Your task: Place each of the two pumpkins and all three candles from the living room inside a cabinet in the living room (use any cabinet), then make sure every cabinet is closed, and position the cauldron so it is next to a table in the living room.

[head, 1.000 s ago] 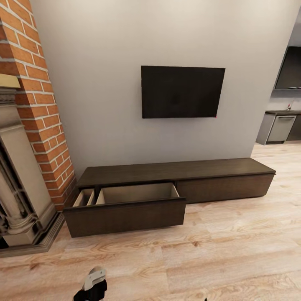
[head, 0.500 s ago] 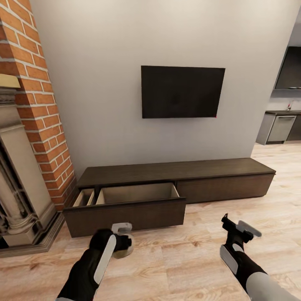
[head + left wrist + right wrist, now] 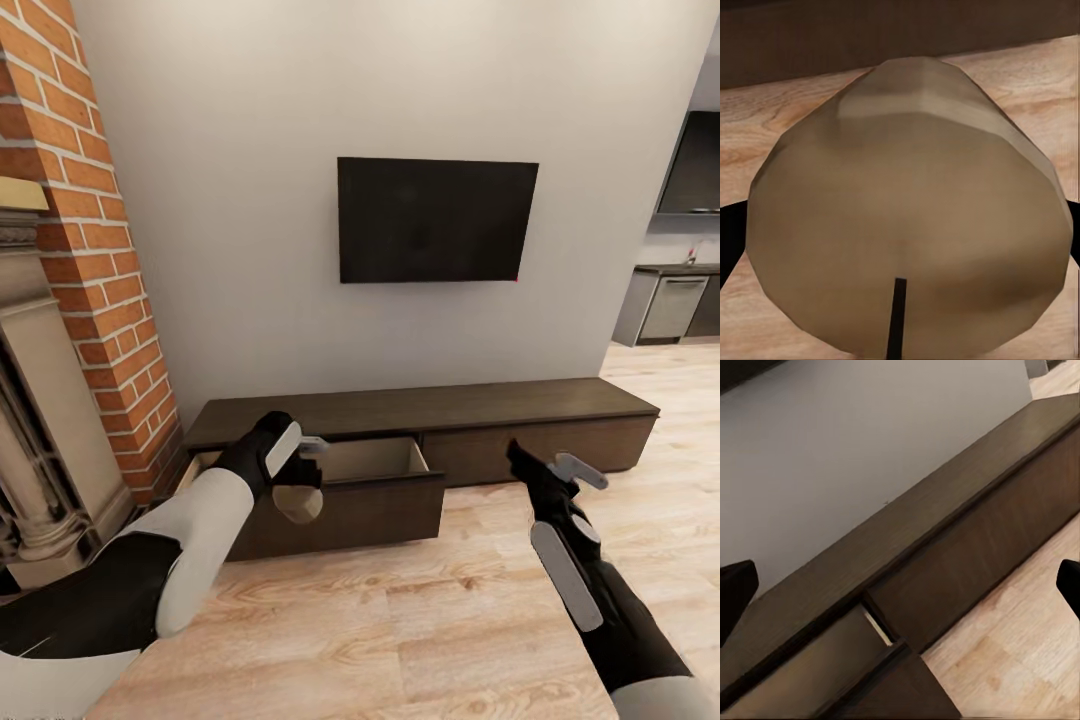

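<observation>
Left gripper [image 3: 300, 478] pinches a candle [image 3: 298, 500] just before the cabinet [image 3: 520, 400]'s open drawer [image 3: 380, 462]; right gripper [image 3: 555, 470] spread, empty. Candle not yet stowed; drawer remains to shut. Beyond, wall TV [image 3: 437, 220].

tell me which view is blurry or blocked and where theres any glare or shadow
Left wrist view: the candle in the left hand blocks most of it, soft and blurred. Head view: sharp, flat even light, no glare on the TV. Right wrist view: slightly soft, tilted across the cabinet.
</observation>
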You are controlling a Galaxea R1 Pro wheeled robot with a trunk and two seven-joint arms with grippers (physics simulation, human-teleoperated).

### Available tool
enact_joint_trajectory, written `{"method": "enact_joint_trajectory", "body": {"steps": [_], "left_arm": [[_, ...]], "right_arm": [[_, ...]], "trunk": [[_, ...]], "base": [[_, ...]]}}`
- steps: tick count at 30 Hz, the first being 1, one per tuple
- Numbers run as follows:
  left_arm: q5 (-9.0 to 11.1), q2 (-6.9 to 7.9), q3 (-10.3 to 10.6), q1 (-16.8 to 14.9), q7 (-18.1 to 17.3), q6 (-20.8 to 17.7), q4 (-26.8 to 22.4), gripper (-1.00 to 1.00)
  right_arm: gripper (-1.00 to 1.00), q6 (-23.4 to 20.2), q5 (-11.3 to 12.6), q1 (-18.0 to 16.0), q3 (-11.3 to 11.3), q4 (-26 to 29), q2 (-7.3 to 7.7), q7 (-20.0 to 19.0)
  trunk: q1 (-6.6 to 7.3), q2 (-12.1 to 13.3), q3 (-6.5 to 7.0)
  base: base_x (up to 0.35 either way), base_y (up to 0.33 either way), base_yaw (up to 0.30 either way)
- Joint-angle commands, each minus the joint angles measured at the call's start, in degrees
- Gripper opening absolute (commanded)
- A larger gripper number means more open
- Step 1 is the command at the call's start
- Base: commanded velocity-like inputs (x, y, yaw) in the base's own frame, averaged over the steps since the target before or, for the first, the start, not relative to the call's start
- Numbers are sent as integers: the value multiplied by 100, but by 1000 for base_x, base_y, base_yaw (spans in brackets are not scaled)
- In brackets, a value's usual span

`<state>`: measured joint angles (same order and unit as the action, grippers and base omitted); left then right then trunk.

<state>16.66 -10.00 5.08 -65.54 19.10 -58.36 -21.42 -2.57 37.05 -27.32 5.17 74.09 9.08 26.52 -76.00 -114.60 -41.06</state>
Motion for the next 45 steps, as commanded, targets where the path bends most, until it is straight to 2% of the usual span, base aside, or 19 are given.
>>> {"method": "enact_joint_trajectory", "body": {"steps": [1,3,6,9,15,36,38,42,45], "left_arm": [[43,0,4,-10,42,-16,4,-100],[41,0,-97,-26,42,-7,21,-100],[38,0,-178,-34,42,0,29,-100],[33,0,-208,-37,43,7,31,-100],[30,0,-208,-37,50,9,32,-100],[5,0,-176,-37,208,85,165,-100],[4,0,-174,-37,203,171,350,-100],[4,0,-174,-37,195,790,762,-100],[4,0,-174,-37,193,958,900,-100]], "right_arm": [[100,-73,20,153,15,292,5,97],[100,-177,23,650,19,1045,-5,263],[100,-217,28,952,25,1406,-10,348],[100,-224,23,1066,21,1536,-11,377],[100,-226,22,1102,20,1578,-12,388],[100,-97,22,1123,28,1583,-12,386],[100,-95,22,1123,28,1582,-12,383],[100,-95,22,1123,23,1582,-8,384],[100,-95,22,1123,21,1582,-9,383]], "trunk": [[0,-2,-6],[0,-2,-6],[0,-2,-6],[0,-2,-6],[0,-2,-6],[0,-2,-6],[0,-2,-6],[0,-2,-6],[0,-2,-6]], "base": [[0,0,0],[0,0,0],[0,0,0],[0,0,0],[146,14,0],[325,2,0],[330,0,0],[330,0,0],[330,0,0]]}}
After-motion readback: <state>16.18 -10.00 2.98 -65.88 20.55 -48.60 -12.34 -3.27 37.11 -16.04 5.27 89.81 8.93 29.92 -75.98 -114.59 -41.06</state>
